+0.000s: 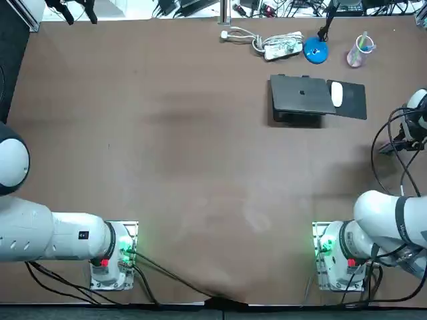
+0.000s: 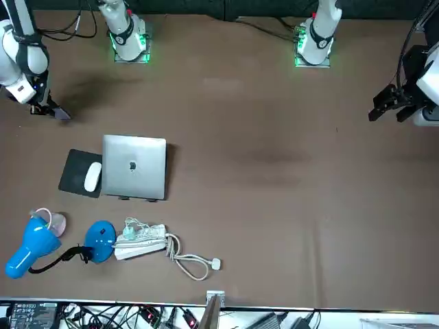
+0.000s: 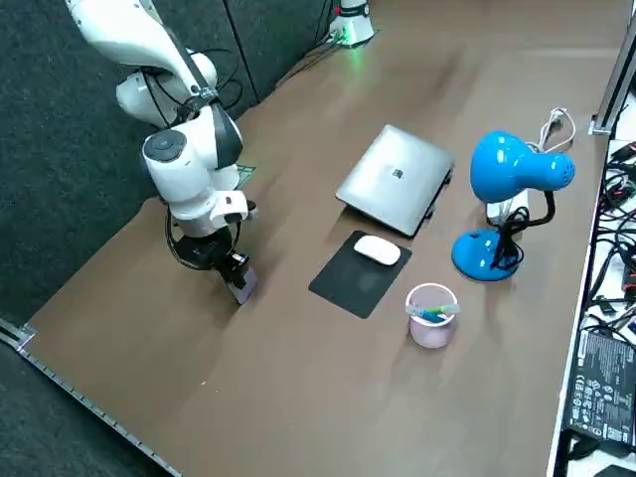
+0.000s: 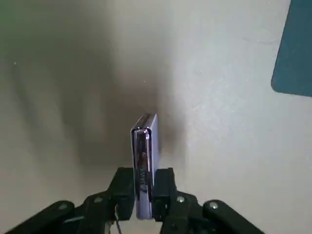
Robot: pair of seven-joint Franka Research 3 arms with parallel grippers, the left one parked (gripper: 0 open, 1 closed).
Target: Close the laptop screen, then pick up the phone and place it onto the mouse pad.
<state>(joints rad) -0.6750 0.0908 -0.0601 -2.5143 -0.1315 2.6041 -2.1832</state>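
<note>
Clamping phone (image 4: 145, 146) edgewise in right hand (image 4: 145, 179) | laptop (image 1: 301, 95) closed

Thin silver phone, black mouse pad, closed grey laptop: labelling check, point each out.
Thin silver phone (image 4: 144, 146): right wrist view, narrow edge, in right gripper (image 4: 145, 184).
Black mouse pad (image 3: 355, 282): right side view, bare part.
Closed grey laptop (image 3: 396, 181): right side view, lid.

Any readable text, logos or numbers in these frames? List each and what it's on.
No legible words anywhere.
Laptop lid: logo mark only, no letters.
Phone edge, clamped in the right gripper near the table's right edge: markings blurred.
White label on black box past the table: print too small.
</note>
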